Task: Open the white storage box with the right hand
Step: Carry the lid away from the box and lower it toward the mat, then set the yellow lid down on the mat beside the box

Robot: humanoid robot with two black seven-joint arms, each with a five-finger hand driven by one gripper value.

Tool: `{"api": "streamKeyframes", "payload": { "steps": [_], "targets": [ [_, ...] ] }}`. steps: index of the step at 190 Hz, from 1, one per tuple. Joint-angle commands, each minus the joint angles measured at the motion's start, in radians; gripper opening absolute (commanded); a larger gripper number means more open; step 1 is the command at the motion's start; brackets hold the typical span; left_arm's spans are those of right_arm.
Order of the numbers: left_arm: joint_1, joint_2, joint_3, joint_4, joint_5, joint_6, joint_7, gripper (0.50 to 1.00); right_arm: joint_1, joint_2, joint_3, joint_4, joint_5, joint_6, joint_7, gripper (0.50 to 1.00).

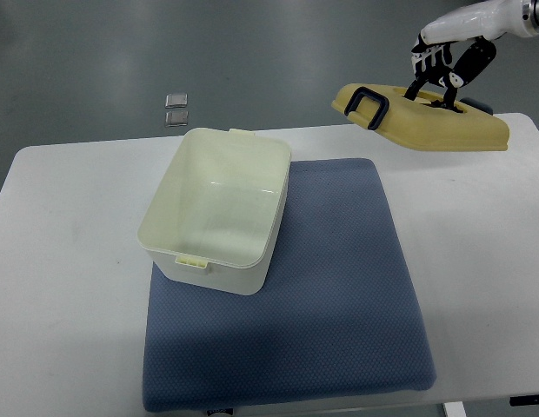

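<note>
Fingers (439,65) of your right hand (445,61) grip the yellow lid (426,122), held tilted above the table's (69,226) far right edge, well apart from the open box (219,208) on the blue mat (339,287).

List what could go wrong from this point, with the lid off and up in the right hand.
1. The right hand pinches the yellow lid near the middle only; the lid hangs tilted, so it could slip or swing out of the fingers.
2. The lid is over the table's far right corner; released there, it might slide off.
3. The open white box sits half on the blue mat, so a bump could shift it.
</note>
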Motion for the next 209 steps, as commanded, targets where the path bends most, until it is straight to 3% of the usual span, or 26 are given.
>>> {"api": "streamKeyframes", "payload": {
  "steps": [1, 72, 209],
  "targets": [
    [0.000, 0.000, 0.000, -0.002, 0.000, 0.000, 0.000, 1.000, 0.000, -0.002, -0.032, 0.002, 0.001, 0.000, -0.003, 0.500],
    [0.000, 0.000, 0.000, -0.005, 0.000, 0.000, 0.000, 1.000, -0.049, -0.005, -0.065, 0.002, -0.035, -0.005, -0.006, 0.500],
    [0.000, 0.000, 0.002, -0.005, 0.000, 0.000, -0.002, 1.000, -0.122, 0.110, -0.064, 0.023, -0.059, -0.127, -0.028, 0.500]
  ]
}}
